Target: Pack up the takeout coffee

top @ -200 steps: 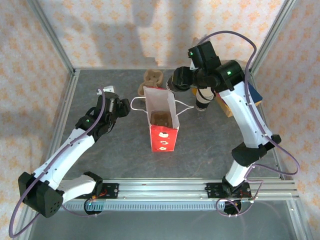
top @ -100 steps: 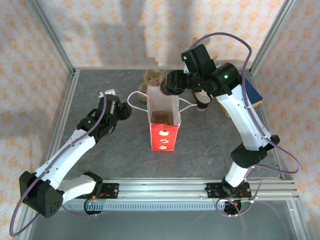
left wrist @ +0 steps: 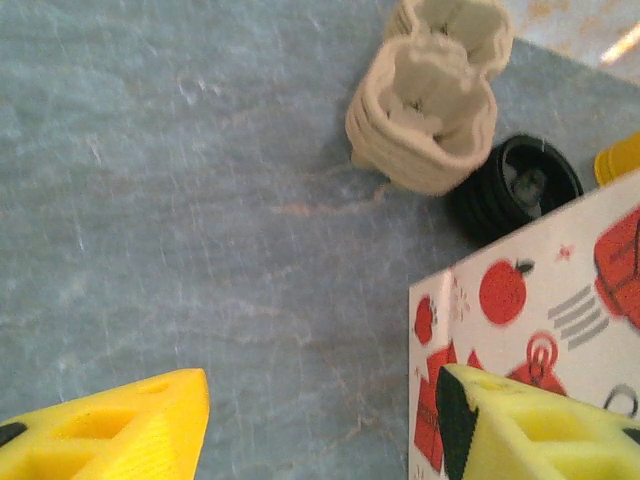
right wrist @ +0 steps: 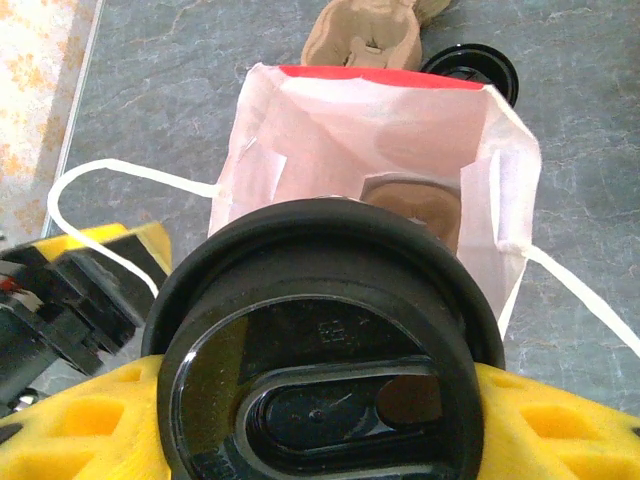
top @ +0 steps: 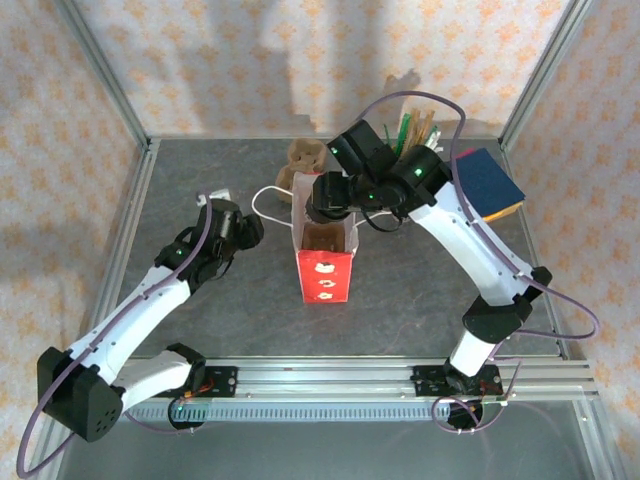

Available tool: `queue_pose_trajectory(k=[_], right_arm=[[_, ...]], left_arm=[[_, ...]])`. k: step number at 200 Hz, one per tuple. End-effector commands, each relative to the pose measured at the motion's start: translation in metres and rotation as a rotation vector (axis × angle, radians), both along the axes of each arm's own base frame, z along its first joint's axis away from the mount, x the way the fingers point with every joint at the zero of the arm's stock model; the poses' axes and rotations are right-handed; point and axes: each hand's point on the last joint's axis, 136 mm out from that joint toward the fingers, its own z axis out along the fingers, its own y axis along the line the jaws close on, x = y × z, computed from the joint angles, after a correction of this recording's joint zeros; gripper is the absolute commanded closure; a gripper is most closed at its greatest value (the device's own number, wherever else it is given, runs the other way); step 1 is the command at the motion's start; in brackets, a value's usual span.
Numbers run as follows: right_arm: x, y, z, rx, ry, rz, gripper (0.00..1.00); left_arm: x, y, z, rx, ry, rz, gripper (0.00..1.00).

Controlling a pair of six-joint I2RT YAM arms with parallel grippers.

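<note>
Coffee: the takeout coffee (right wrist: 325, 360), lid on, is clamped in the right gripper (right wrist: 325, 425) and hangs over the open red bag (top: 324, 276).
Left gripper (left wrist: 320, 420): jaws apart, empty, just left of the bag.
Done: cup is off the table, above the bag's mouth.
Left: likely lowering it in upright, then letting go.

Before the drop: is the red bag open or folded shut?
Open. The red bag stands with mouth spread; right wrist view looks down into its pale inside.
</note>
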Motion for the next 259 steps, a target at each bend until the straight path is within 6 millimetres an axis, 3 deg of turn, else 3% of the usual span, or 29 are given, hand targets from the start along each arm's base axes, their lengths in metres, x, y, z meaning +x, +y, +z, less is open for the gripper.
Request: queue_pose_trajectory(k=[1,35,79,141,158,222,259], right_arm=[[-0.005,-0.008,-0.004,-0.029,-0.009,-0.055,0.45],[-0.009,-0.011,-0.015,-0.052,0.017,-0.059,0.46],[-0.012,-0.011,-0.024,-0.067,0.036,-0.058,0.47],[-0.011,-0.014,-0.039,-0.122,0.048,-0.043,0.47],[-0.011,-0.014,-0.043,-0.146,0.046,-0.024,0.47],[-0.017,-0.007,-0.068,-0.206,0.098,0.066,0.47],[-0.018,-0.005,-0.086,-0.239,0.142,0.079,0.47]], left_arm=[[-0.015,-0.024,-0.011,-0.093,0.009,-0.046,0.37],[-0.03,-0.06,-0.03,-0.161,0.027,-0.127,0.37],[-0.042,-0.09,-0.048,-0.2,0.06,-0.182,0.39],[-0.054,-0.135,-0.056,-0.223,0.072,-0.281,0.42],[-0.056,-0.137,-0.06,-0.19,0.08,-0.285,0.41],[-0.054,-0.111,-0.054,-0.075,0.036,-0.249,0.36],[-0.058,-0.119,-0.055,-0.078,0.021,-0.322,0.36]])
